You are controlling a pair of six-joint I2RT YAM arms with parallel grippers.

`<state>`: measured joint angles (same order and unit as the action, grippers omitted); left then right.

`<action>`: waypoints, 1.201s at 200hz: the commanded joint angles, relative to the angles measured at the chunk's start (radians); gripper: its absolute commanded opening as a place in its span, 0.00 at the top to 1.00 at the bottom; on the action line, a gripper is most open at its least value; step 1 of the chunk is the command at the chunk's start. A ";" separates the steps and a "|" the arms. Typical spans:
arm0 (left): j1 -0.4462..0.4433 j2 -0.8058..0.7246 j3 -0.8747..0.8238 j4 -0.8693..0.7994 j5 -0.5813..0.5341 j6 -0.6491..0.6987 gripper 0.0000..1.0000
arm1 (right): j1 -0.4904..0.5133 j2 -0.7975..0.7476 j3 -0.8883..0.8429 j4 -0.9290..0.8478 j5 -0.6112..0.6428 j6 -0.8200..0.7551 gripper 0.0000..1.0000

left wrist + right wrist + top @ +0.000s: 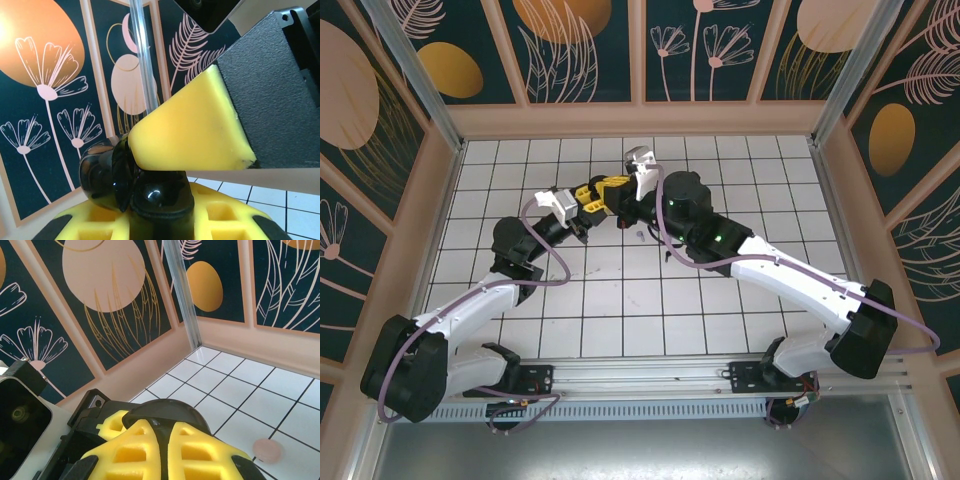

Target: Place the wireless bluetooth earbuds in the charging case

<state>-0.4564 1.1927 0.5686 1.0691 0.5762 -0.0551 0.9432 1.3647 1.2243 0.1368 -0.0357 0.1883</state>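
A glossy black charging case (150,197) stands open between the yellow fingers of my left gripper (155,217), which is shut on it, with its lid (100,172) swung to the left. My right gripper (170,440) is shut, and a thin black piece, apparently a black earbud (169,426), is pinched between its tips. One of its yellow fingers (190,130) presses down over the case's opening. The case's round black edge (165,412) shows just past those tips. From above, the left gripper (592,196) and the right gripper (620,192) meet above the middle of the floor.
A round pale pink disc (267,450) lies on the white tiled floor (240,385) to the right of the grippers. A tiny pale piece (638,237) rests on a tile just below them. Patterned walls (570,50) enclose the floor on three sides.
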 commanded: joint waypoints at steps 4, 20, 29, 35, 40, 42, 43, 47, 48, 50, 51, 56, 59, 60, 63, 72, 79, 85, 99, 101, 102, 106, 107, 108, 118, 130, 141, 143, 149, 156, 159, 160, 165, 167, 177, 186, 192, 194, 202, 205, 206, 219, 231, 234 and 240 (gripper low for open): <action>-0.001 -0.030 0.045 0.063 0.031 -0.002 1.00 | -0.006 0.007 0.012 -0.008 -0.013 -0.009 0.99; -0.001 -0.028 0.043 0.042 0.026 0.014 1.00 | -0.006 0.010 0.040 -0.022 -0.015 -0.007 1.00; -0.001 -0.027 0.039 0.036 0.024 0.020 1.00 | -0.006 0.009 0.052 -0.025 -0.015 -0.004 1.00; -0.001 -0.027 0.037 0.035 0.022 0.022 1.00 | -0.006 0.005 0.058 -0.026 -0.016 0.000 1.00; -0.001 -0.025 0.035 0.033 0.020 0.023 1.00 | -0.006 0.001 0.062 -0.023 -0.019 0.002 1.00; -0.001 -0.026 0.035 0.034 0.020 0.023 1.00 | -0.007 -0.001 0.063 -0.022 -0.019 0.003 1.00; -0.001 -0.026 0.036 0.034 0.019 0.024 1.00 | -0.006 -0.002 0.064 -0.022 -0.019 0.003 1.00; -0.001 -0.025 0.033 0.032 0.019 0.023 1.00 | -0.007 -0.006 0.066 -0.020 -0.021 0.005 1.00; -0.001 -0.025 0.033 0.033 0.020 0.024 1.00 | -0.007 -0.007 0.067 -0.020 -0.021 0.006 1.00; -0.001 -0.025 0.032 0.033 0.019 0.025 1.00 | -0.007 -0.009 0.068 -0.019 -0.022 0.007 1.00; -0.001 -0.024 0.032 0.033 0.019 0.025 1.00 | -0.007 -0.010 0.067 -0.018 -0.022 0.007 1.00; -0.001 -0.022 0.030 0.034 0.019 0.025 1.00 | -0.007 -0.016 0.070 -0.014 -0.024 0.011 1.00; -0.001 -0.021 0.029 0.034 0.019 0.026 1.00 | -0.007 -0.020 0.072 -0.011 -0.025 0.013 1.00; -0.001 -0.021 0.028 0.033 0.018 0.026 1.00 | -0.007 -0.022 0.072 -0.010 -0.025 0.013 1.00; -0.001 -0.020 0.028 0.034 0.018 0.027 1.00 | -0.007 -0.025 0.072 -0.006 -0.027 0.013 1.00; -0.001 -0.017 0.027 0.035 0.022 0.029 1.00 | -0.007 -0.035 0.071 0.004 -0.032 0.017 1.00; -0.001 -0.015 0.026 0.035 0.026 0.028 1.00 | -0.009 -0.043 0.072 0.010 -0.036 0.020 1.00; -0.001 -0.013 0.027 0.035 0.030 0.028 1.00 | -0.009 -0.050 0.070 0.014 -0.041 0.023 1.00; -0.001 -0.014 0.025 0.031 0.036 0.033 1.00 | -0.009 -0.064 0.069 0.022 -0.051 0.026 1.00; -0.001 -0.014 0.024 0.031 0.037 0.033 1.00 | -0.009 -0.066 0.068 0.023 -0.054 0.028 1.00; -0.001 -0.015 0.025 0.030 0.037 0.033 1.00 | -0.009 -0.066 0.068 0.024 -0.054 0.028 1.00; -0.001 -0.015 0.023 0.031 0.040 0.035 1.00 | -0.009 -0.070 0.067 0.025 -0.057 0.028 1.00; -0.001 -0.015 0.023 0.030 0.040 0.035 1.00 | -0.009 -0.071 0.066 0.025 -0.058 0.028 1.00; -0.001 -0.015 0.023 0.030 0.040 0.035 1.00 | -0.009 -0.071 0.066 0.025 -0.059 0.028 1.00; -0.001 -0.014 0.024 0.027 0.047 0.040 1.00 | -0.010 -0.080 0.062 0.027 -0.065 0.028 1.00; -0.001 -0.013 0.027 0.016 0.055 0.046 1.00 | -0.012 -0.088 0.053 0.032 -0.074 0.028 1.00; -0.001 -0.010 0.029 0.010 0.060 0.045 1.00 | -0.015 -0.096 0.043 0.041 -0.084 0.029 1.00; -0.001 -0.010 0.030 0.008 0.060 0.046 1.00 | -0.016 -0.097 0.041 0.041 -0.087 0.029 1.00; -0.001 -0.010 0.031 0.005 0.063 0.046 1.00 | -0.019 -0.100 0.038 0.045 -0.098 0.030 1.00; -0.001 -0.008 0.032 0.002 0.066 0.042 1.00 | -0.023 -0.103 0.034 0.047 -0.107 0.032 1.00; -0.001 -0.008 0.031 0.001 0.065 0.041 1.00 | -0.025 -0.105 0.033 0.049 -0.112 0.033 1.00; -0.001 -0.008 0.031 -0.001 0.065 0.041 1.00 | -0.025 -0.106 0.032 0.050 -0.113 0.035 1.00; -0.001 -0.006 0.031 -0.005 0.066 0.042 1.00 | -0.028 -0.108 0.031 0.052 -0.121 0.038 1.00; -0.001 -0.006 0.031 -0.008 0.067 0.043 1.00 | -0.030 -0.108 0.030 0.052 -0.124 0.041 1.00; -0.001 -0.006 0.031 -0.018 0.069 0.045 1.00 | -0.040 -0.114 0.022 0.061 -0.143 0.053 1.00; -0.001 -0.003 0.028 -0.020 0.070 0.045 1.00 | -0.050 -0.115 0.019 0.066 -0.161 0.067 1.00; -0.001 -0.002 0.028 -0.019 0.070 0.046 1.00 | -0.056 -0.114 0.018 0.067 -0.169 0.073 1.00; -0.001 -0.001 0.028 -0.018 0.070 0.044 1.00 | -0.058 -0.113 0.017 0.067 -0.172 0.074 1.00; -0.001 0.001 0.029 -0.017 0.074 0.041 1.00 | -0.063 -0.112 0.012 0.071 -0.182 0.077 1.00; -0.001 0.002 0.030 -0.017 0.076 0.040 1.00 | -0.065 -0.112 0.011 0.071 -0.187 0.077 1.00; -0.001 0.001 0.030 -0.017 0.076 0.039 1.00 | -0.066 -0.111 0.011 0.070 -0.188 0.077 1.00; -0.001 0.005 0.035 -0.017 0.087 0.030 1.00 | -0.073 -0.105 0.003 0.072 -0.212 0.076 1.00; -0.001 0.007 0.040 -0.019 0.096 0.022 1.00 | -0.078 -0.099 -0.005 0.073 -0.231 0.067 1.00; -0.001 0.007 0.042 -0.018 0.098 0.021 1.00 | -0.079 -0.097 -0.007 0.074 -0.237 0.065 1.00; -0.001 0.007 0.043 -0.019 0.104 0.018 1.00 | -0.081 -0.093 -0.012 0.077 -0.249 0.061 1.00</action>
<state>-0.4568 1.1931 0.5827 1.0420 0.6395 -0.0273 0.8726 1.2659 1.2343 0.1658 -0.2096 0.2451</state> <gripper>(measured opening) 0.231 0.082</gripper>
